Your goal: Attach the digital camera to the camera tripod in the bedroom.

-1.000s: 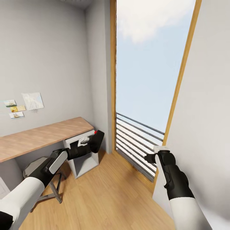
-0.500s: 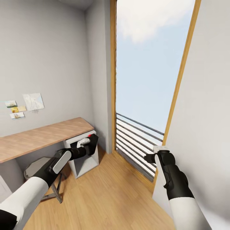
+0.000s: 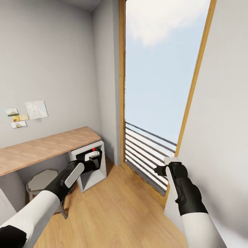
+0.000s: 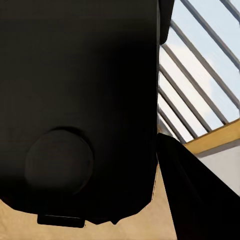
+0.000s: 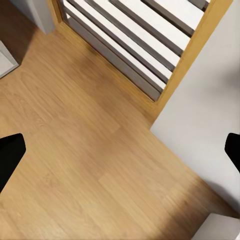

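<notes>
Head view: left pincer (image 3: pixel 93 159) clenched on digital camera (image 3: pixel 95 156), right pincer (image 3: pixel 159 170) released, no writing legible

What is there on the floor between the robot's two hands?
In the head view, only bare wood floor lies between the left gripper, holding the digital camera, and the right gripper.

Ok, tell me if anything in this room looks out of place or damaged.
Nothing stands out. The desk, the stool under it and the wall notes sit in order, and the left gripper holds the camera above a bare wood floor.
</notes>
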### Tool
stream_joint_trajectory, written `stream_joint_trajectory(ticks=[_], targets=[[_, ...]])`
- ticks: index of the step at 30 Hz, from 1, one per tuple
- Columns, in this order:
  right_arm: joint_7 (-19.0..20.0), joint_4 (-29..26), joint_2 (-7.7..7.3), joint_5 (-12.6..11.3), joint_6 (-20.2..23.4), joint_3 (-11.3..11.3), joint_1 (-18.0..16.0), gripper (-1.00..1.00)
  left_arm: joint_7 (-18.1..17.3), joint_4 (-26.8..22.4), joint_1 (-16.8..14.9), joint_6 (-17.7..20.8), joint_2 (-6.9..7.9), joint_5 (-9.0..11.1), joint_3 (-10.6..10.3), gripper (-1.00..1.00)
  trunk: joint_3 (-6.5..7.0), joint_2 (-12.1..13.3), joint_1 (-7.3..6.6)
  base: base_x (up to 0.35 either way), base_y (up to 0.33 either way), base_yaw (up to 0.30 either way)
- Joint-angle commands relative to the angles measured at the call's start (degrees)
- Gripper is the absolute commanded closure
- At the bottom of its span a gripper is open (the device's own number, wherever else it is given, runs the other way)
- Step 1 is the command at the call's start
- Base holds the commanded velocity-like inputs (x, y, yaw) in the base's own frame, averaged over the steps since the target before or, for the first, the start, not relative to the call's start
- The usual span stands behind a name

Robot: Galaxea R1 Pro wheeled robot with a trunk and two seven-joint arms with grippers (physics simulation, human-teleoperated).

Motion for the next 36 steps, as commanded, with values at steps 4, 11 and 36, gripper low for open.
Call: stream_joint_trajectory(ticks=[4, 11, 36], targets=[[0.20, -0.03, 0.06, 0.38, 0.24, -0.09, -0.02, -1.00, 0.70, -0.42, -0.03, 0.01, -0.09, -0.98, -0.08, 1.00, -0.03, -0.05, 0.02, 0.000, 0.000, 0.000], [0.25, -0.03, 0.06, 0.35, 0.24, -0.09, -0.02, -1.00, 0.29, -3.27, -0.03, -0.02, -0.10, -1.82, 0.14, 1.00, -0.03, -0.05, 0.02, 0.000, 0.000, 0.000], [0.41, 2.40, -0.04, 0.33, 0.24, -0.09, -0.02, -1.00, -0.34, -3.13, -0.03, -2.46, -0.11, -1.86, -0.03, 1.00, -0.03, -0.05, 0.02, 0.000, 0.000, 0.000]])
